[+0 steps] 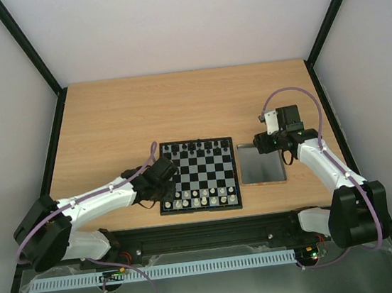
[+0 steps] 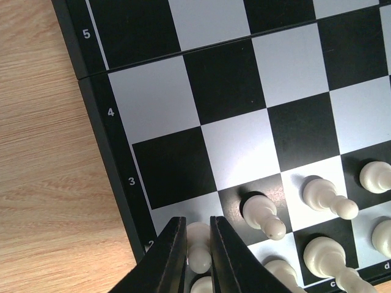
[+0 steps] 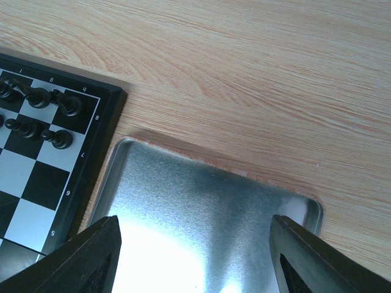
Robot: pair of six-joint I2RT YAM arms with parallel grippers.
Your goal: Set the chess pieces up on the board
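- Two rows of tiny cream-white chess pieces (image 1: 195, 194) stand along the near edge of the small square chessboard (image 1: 206, 170) of black and pale grey-white squares, which lies at the middle of the light wooden table (image 1: 121, 120).
- Low over the board's near left corner, the left gripper (image 2: 197, 229) has its black fingers (image 2: 171, 256) set narrow, pressed against both sides of one upright cream-white pawn (image 2: 198, 244) on the outermost file, beside the border's printed 2.
- Neighbouring cream pawns (image 2: 263, 213) stand on the same rank, apart from the fingers.
- Over the shiny rectangular metal tray (image 3: 201, 177), which lies just right of the board, the right gripper (image 3: 194, 229) hangs with its jaws spread wide.
- Tiny black chess figures (image 1: 196, 146) line the board's far edge in two rows.
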